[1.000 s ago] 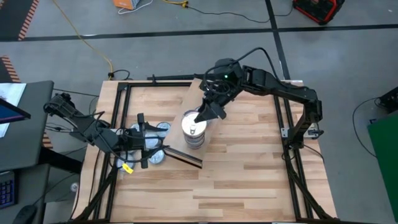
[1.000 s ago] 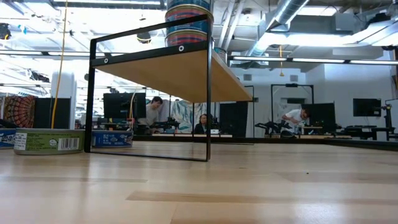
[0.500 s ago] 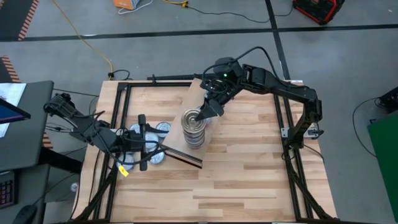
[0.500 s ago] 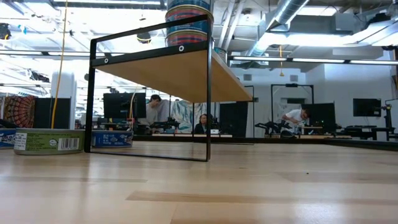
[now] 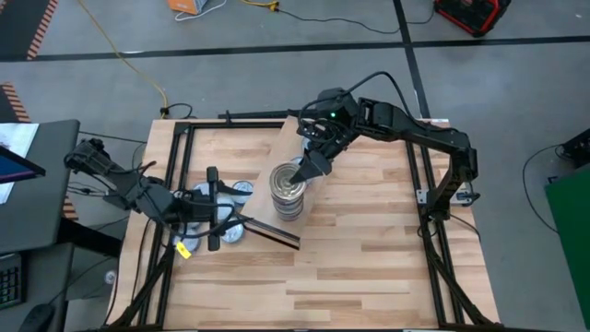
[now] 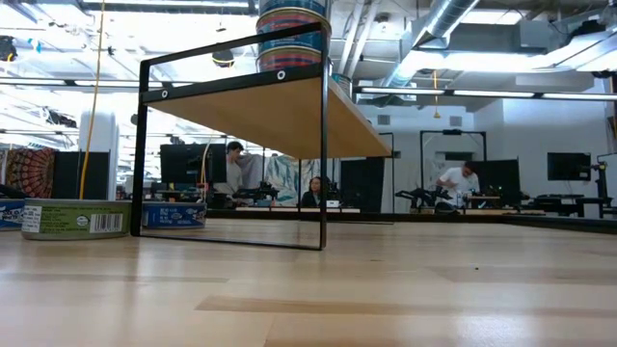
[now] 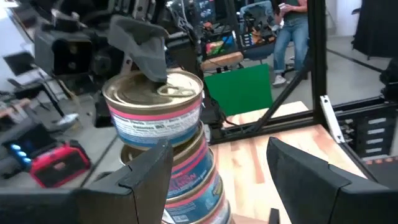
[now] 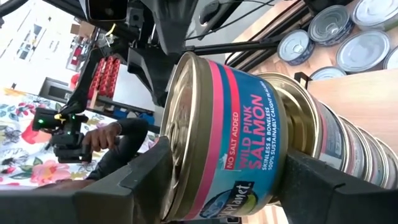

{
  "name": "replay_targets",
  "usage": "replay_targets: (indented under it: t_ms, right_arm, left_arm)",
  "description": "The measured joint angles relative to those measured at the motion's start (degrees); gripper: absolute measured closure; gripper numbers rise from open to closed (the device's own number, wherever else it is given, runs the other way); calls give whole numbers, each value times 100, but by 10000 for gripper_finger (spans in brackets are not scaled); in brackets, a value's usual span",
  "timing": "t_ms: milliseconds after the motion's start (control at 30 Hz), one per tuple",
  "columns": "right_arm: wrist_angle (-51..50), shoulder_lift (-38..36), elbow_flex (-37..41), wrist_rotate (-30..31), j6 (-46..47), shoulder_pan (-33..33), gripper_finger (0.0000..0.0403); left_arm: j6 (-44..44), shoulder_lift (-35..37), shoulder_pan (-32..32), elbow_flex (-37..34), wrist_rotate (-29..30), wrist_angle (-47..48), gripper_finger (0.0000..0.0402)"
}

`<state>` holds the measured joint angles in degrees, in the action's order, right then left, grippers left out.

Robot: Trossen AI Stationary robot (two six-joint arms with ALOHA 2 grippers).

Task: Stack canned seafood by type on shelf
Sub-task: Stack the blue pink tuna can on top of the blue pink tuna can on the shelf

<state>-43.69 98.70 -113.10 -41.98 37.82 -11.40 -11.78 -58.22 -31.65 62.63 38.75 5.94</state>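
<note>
A pink-banded salmon can point(image 8: 236, 124) is seen topping a stack of cans point(image 5: 288, 189) on the shelf point(image 5: 286, 148), set crooked on the tins below. It is bracketed by the right gripper point(image 5: 304, 171), whose fingers point(image 8: 130, 186) are spread and released. The left gripper point(image 5: 218, 208), also parted and empty, is held near loose cans point(image 5: 236, 189) on the table point(image 5: 369, 249).

A pink-banded salmon can point(image 8: 239, 134) topped a stack point(image 8: 348, 155), between the right tool's fingers point(image 8: 134, 186). Silver tins point(image 8: 345, 31) lay beyond on the worktop.
</note>
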Motion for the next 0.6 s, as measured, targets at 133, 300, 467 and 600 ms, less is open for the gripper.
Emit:
replay_targets:
  t_ms: [133, 300, 467, 600]
  right_arm:
    - [-2, -28, 2, 2, 117, 0, 125]
    - [91, -46, 2, 0, 136, 0, 111]
    - [95, -46, 2, 0, 229, 0, 85]
    - [81, -46, 2, 0, 247, 42, 74]
  left_arm:
    - [181, 0, 146, 0, -354, 106, 152]
    - [178, 0, 332, 0, -689, 97, 152]
    - [42, -1, 589, 0, -867, -184, 152]
    - [-242, 0, 702, 21, -866, -545, 152]
